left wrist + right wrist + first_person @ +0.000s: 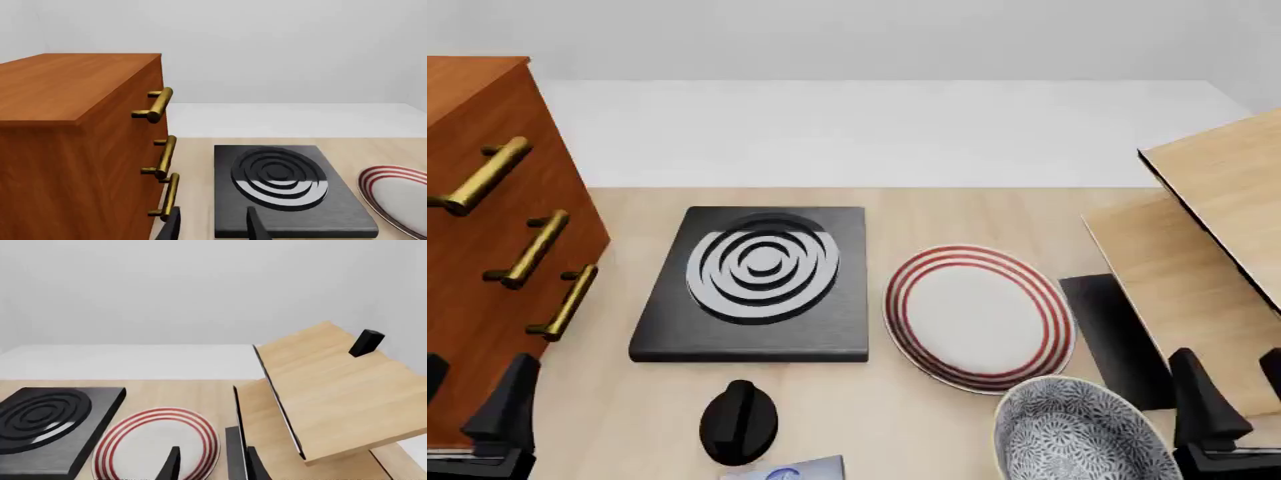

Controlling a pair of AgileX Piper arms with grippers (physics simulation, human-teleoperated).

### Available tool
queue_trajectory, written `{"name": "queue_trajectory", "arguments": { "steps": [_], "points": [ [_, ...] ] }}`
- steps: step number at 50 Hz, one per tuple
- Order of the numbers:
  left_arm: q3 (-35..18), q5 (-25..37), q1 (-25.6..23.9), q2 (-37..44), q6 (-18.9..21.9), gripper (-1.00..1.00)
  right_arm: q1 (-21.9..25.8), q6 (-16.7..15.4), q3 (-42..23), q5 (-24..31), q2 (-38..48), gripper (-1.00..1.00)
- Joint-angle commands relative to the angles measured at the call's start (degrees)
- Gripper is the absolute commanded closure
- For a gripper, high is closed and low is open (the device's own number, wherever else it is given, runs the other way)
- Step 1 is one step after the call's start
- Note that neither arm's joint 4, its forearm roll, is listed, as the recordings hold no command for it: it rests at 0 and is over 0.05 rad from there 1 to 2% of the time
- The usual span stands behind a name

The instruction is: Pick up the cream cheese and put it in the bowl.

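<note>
Cream cheese (805, 467) lies untouched beside the black knob (738, 422); both tools, left (471, 405) and right (1236, 392), hang open and empty, so I judge the reach comes first.

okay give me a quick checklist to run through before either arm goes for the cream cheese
1. Cream cheese located: ok, though only its top edge shows at the front view's bottom edge.
2. Bowl upright and empty: ok.
3. Left gripper open, holding nothing: ok.
4. Right gripper open, holding nothing: ok.
5. Obstacle near the box: not ok, black knob sits right beside it.
6. Box lying flat for a grasp: cannot tell.
</note>
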Motion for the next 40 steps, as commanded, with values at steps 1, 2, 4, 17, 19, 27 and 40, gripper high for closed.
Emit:
{"name": "queue_trajectory", "arguments": {
  "steps": [1, 2, 4, 17, 19, 27, 40],
  "points": [
    [0.0, 0.0, 0.0, 0.0, 0.0, -1.0, 0.77, -0.4, 0.27, 1.78, -1.23, -1.0],
    [0.0, 0.0, 0.0, 0.0, 0.0, -1.0, 0.85, -0.43, 0.25, 1.8, -1.31, -1.0],
    [0.0, 0.0, 0.0, 0.0, 0.0, -1.0, 1.45, -0.63, 0.19, 1.73, -0.8, -1.0],
    [0.0, 0.0, 0.0, 0.0, 0.0, -1.0, 10.06, -4.89, -4.32, 7.03, 0.74, -1.0],
    [0.0, 0.0, 0.0, 0.0, 0.0, -1.0, 12.12, -5.36, -5.55, 8.0, 1.87, -1.0],
    [0.0, 0.0, 0.0, 0.0, 0.0, -1.0, 21.12, -8.38, -10.37, 9.61, 9.62, -1.0],
    [0.0, 0.0, 0.0, 0.0, 0.0, -1.0, 34.78, -12.91, -15.99, 5.86, 26.28, -1.0]
  ]
}}
